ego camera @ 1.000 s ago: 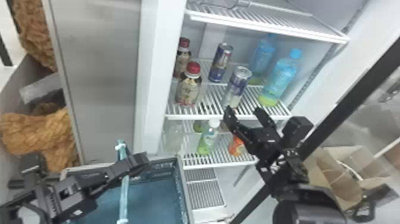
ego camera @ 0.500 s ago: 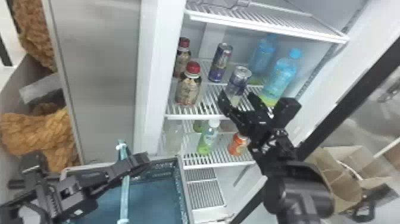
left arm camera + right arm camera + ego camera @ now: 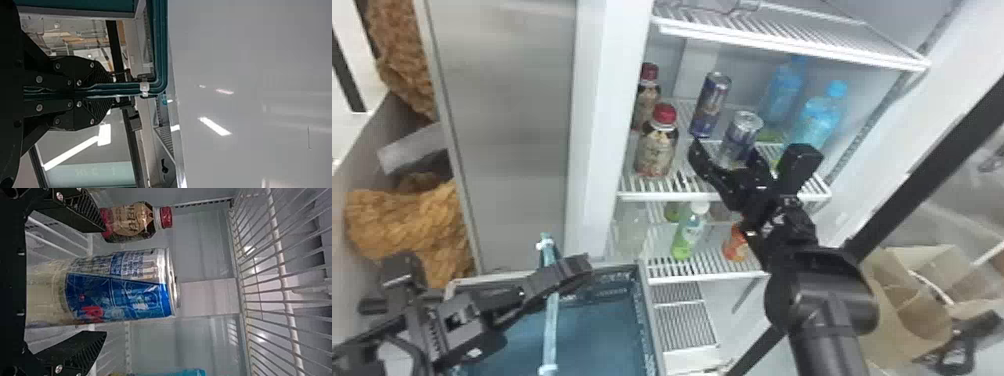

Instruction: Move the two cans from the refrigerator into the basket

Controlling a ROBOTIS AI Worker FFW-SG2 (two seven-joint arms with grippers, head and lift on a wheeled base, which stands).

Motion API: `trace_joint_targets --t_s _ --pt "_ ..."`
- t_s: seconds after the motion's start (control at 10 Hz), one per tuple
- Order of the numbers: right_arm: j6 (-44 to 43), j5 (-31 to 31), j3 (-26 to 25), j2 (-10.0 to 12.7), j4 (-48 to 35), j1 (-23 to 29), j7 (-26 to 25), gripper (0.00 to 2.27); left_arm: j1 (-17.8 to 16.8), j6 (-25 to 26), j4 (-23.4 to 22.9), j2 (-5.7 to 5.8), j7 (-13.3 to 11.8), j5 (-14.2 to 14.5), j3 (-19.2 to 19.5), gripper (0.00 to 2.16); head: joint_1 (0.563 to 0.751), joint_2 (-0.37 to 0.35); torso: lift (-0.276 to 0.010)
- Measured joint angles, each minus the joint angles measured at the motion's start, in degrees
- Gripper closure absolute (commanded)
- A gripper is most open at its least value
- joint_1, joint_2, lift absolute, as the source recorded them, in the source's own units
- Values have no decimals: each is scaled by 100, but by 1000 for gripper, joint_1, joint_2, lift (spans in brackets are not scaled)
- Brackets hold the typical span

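On wire shelf (image 3: 652, 196), has nearer can (image 3: 741, 135) upright between parted right jaws, seems ready for closing; holds basket handle (image 3: 550, 320) in clamped left jaws.

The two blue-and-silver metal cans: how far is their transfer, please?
No transfer looks done: the rear can and front can stand on the white wire shelf. The right gripper is open around the front can. The left gripper holds the blue plastic basket. Grasping and moving both remain.
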Motion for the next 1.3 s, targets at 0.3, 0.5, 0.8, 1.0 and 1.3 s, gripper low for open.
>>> trace_joint_targets --t_s 0.3,0.5,0.8,1.0,1.3 --pt "78 -58 74 -43 62 -80 -2 1202 9 -5 0 0 1 19 2 1191 695 -302 -31" --pt "221 -54 66 -49 -191 78 -113 1285 22 -14 0 -9 1 23 15 1191 695 -304 -31" --pt "341 -72 49 -73 -723 425 -285 1285 28 -14 0 -12 1 23 18 1191 695 -311 -31" --pt "713 -89 -37 -76 -1577 883 -442 1285 31 -14 0 -18 0 23 26 1191 695 -320 -31" --pt "1323 -213 -158 -83 -2831 1609 -601 1285 56 -14 0 -19 0 23 33 1191 695 -330 -31"
